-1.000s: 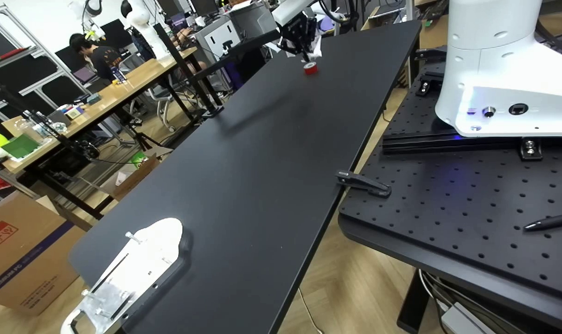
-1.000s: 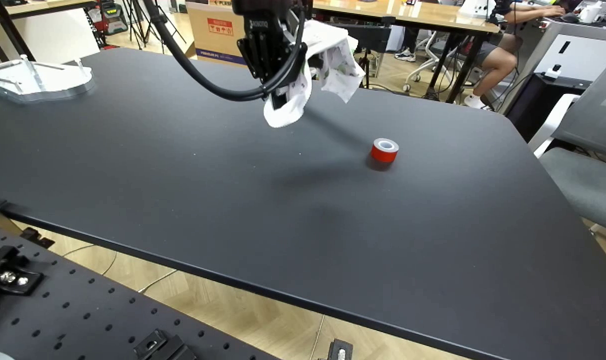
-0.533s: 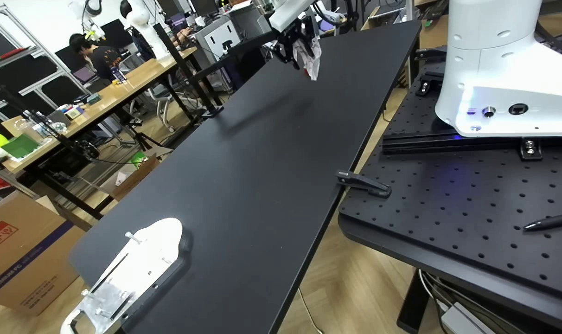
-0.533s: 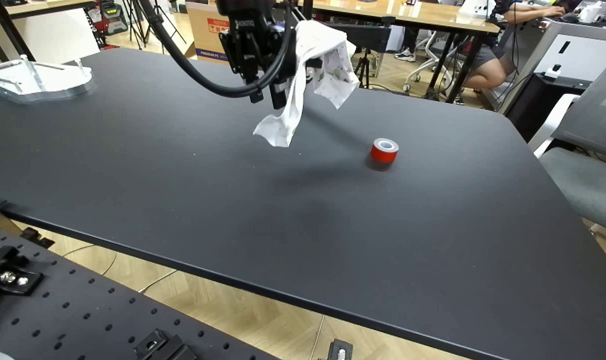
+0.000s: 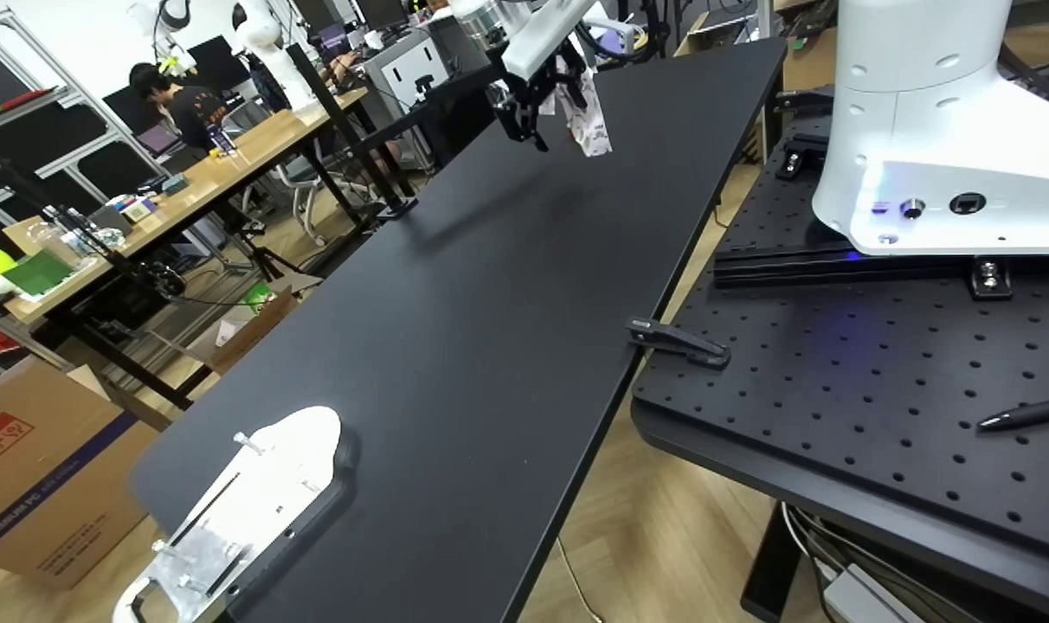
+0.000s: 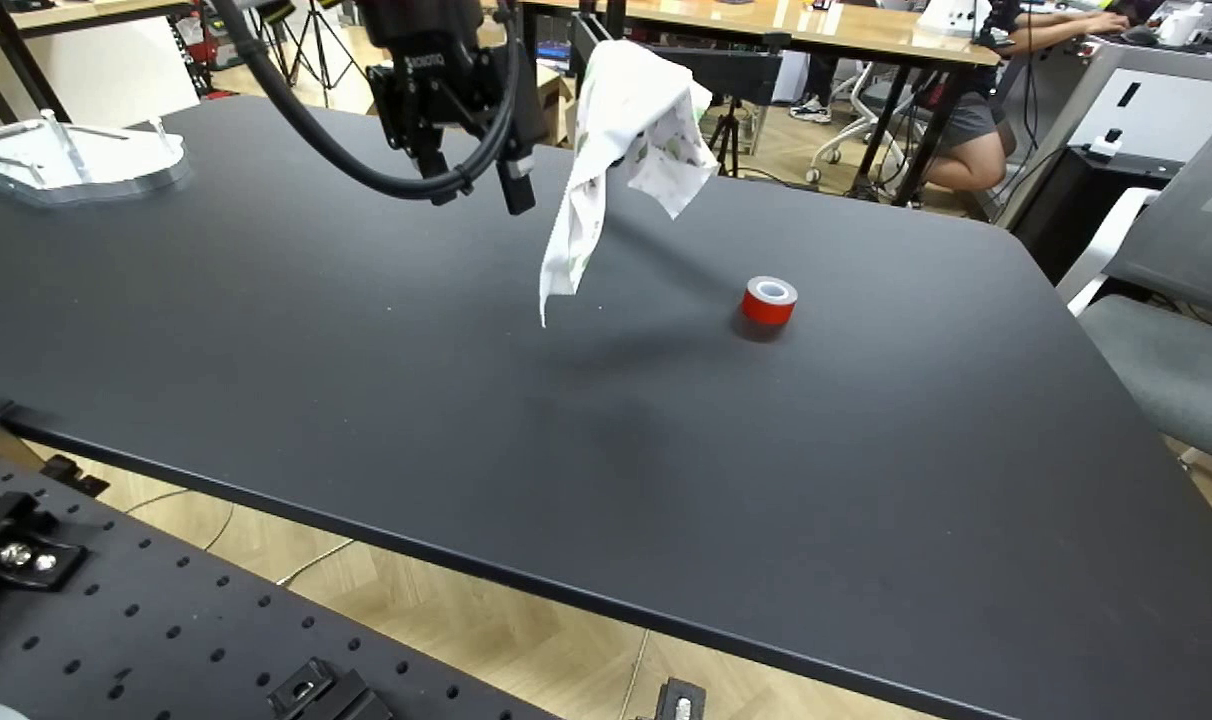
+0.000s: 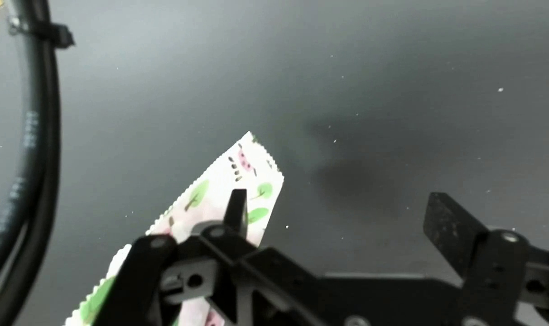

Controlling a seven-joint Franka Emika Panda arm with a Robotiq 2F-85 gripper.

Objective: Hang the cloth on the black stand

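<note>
A white cloth [image 6: 573, 225] with a leaf pattern is draped over the horizontal arm of the black stand [image 6: 734, 75], its ends dangling above the dark table. In an exterior view, that stand arm [image 5: 455, 93] reaches out from an upright post. My gripper [image 6: 476, 192] hovers left of the cloth there, apart from it. In the wrist view the gripper [image 7: 340, 217] is open, its fingers wide apart and mostly table seen between them. The cloth [image 7: 222, 194] shows below and behind the left finger. Where the cloth crosses the stand arm is partly hidden by its folds.
On the table sits a red tape roll [image 6: 769, 303], near the hanging cloth. A white plate with pegs [image 5: 260, 476] lies at the opposite end. A black clamp [image 5: 678, 343] grips the table edge by the robot base [image 5: 931, 156].
My gripper has opened and let go of the cloth, then drawn away, leftward in an exterior view. The released cloth end has dropped and hangs lower and straighter.
</note>
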